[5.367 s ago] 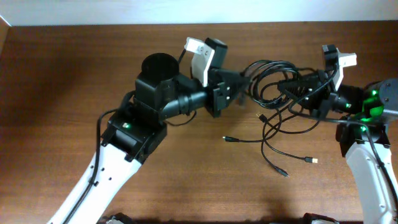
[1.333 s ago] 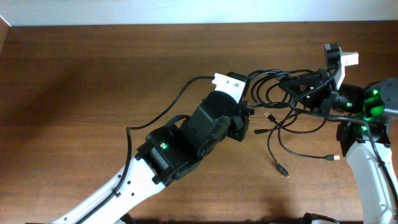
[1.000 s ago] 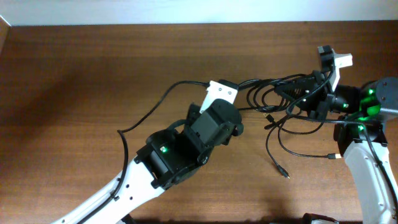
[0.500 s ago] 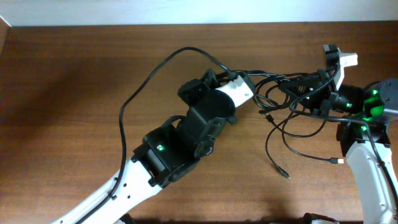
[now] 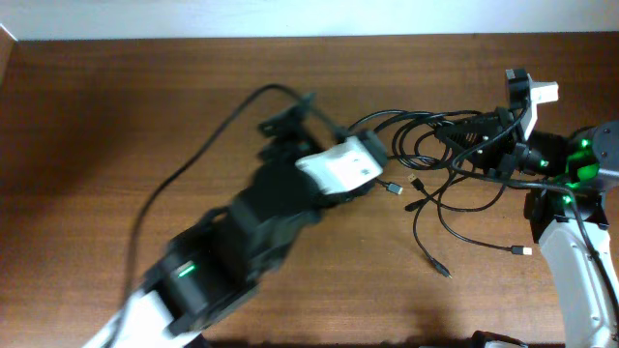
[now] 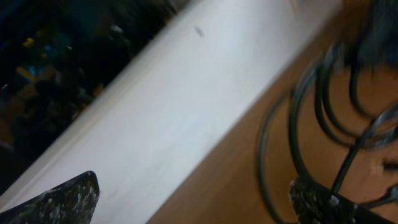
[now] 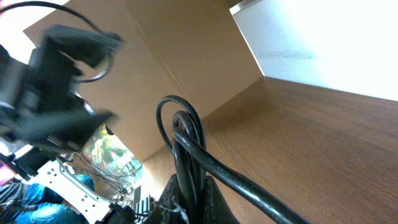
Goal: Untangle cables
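Right gripper [image 5: 453, 136] pinches a bundle of thin black cables [image 5: 422, 118] over a wooden table [image 5: 116, 116]. In its wrist view, the cords rise in a tight loop straight out from between the clamped fingers. From that grip, more loops of cord fan out ahead of the fingertips, toward the left arm. Loose strands trail away below the fingers across the tabletop and end in small plugs [image 5: 522, 251], one of them metal-tipped and lying well apart from the grip. The left gripper [image 6: 193, 200], blurred in both its views, has its fingers [image 6: 62, 200] spread wide with nothing between them. Several cable loops lie just beyond the far fingertip, and whether a thin strand touches that tip cannot be told. A white wall [image 6: 186, 112] fills the space ahead of the spread fingers.
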You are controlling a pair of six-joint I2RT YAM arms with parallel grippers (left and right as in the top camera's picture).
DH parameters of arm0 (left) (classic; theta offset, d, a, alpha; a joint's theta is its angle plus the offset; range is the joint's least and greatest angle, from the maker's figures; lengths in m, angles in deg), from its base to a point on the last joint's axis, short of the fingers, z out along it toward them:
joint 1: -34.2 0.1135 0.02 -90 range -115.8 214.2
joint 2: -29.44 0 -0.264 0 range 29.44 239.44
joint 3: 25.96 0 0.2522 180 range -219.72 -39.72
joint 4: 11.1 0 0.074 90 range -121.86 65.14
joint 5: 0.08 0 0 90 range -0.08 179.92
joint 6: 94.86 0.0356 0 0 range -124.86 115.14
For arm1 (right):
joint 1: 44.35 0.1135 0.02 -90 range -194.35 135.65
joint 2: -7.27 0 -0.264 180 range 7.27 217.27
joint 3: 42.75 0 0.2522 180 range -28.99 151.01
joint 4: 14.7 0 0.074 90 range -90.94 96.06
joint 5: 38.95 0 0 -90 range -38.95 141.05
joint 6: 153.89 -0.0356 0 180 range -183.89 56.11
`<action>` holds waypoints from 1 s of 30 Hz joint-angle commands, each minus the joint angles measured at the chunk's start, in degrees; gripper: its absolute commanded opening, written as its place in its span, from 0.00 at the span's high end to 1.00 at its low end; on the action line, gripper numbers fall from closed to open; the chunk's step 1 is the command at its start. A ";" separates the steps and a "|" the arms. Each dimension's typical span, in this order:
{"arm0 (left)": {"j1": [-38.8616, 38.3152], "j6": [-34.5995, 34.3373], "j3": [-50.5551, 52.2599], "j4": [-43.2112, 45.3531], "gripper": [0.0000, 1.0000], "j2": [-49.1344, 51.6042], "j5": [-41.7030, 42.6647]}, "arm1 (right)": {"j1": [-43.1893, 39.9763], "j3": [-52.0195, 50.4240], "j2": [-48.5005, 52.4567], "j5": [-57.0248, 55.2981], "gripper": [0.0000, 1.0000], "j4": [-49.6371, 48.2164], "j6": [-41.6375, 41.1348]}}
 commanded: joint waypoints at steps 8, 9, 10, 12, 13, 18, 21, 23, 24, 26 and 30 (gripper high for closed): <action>-0.22 -9.97 -0.26 -7.82 0.01 -0.17 27.78 | 0.26 0.02 0.07 -0.48 0.96 -0.15 -0.24; -0.22 -9.94 -0.26 -6.45 0.01 2.60 29.62 | 0.26 0.02 0.07 -0.48 0.96 -0.15 -0.24; -0.22 -9.94 -0.28 -4.70 0.01 5.60 30.51 | 0.26 0.02 0.07 -0.46 0.96 -0.15 -0.24; -0.22 -8.52 -0.26 -2.73 0.01 10.10 31.06 | 0.26 0.02 0.07 -0.46 0.96 -0.17 -0.22; -0.20 -7.56 -0.26 -1.68 0.01 12.02 32.09 | 0.26 0.02 0.07 -0.46 0.96 -0.17 -0.20; -0.15 -4.55 -0.26 -1.51 0.01 15.15 31.39 | 0.26 0.02 0.07 -0.26 0.96 -0.20 -0.20; -0.15 -4.57 -0.26 -2.67 0.12 15.30 28.37 | 0.26 0.02 0.07 -0.26 0.96 -0.20 -0.20; -0.15 -4.57 -0.26 -4.85 0.23 15.32 27.34 | 0.26 0.02 0.07 -0.28 0.96 -0.20 -0.20; -0.15 -4.57 -0.26 -5.64 0.25 15.37 27.39 | 0.26 0.02 0.07 -0.28 0.96 -0.20 -0.22; -0.17 -4.57 -0.26 -6.93 0.31 15.69 27.74 | 0.26 0.02 0.07 -0.28 0.96 -0.20 -0.20; -0.15 -4.57 -0.26 -6.91 0.29 17.05 29.29 | 0.26 0.02 0.07 -0.28 0.96 -0.20 -0.20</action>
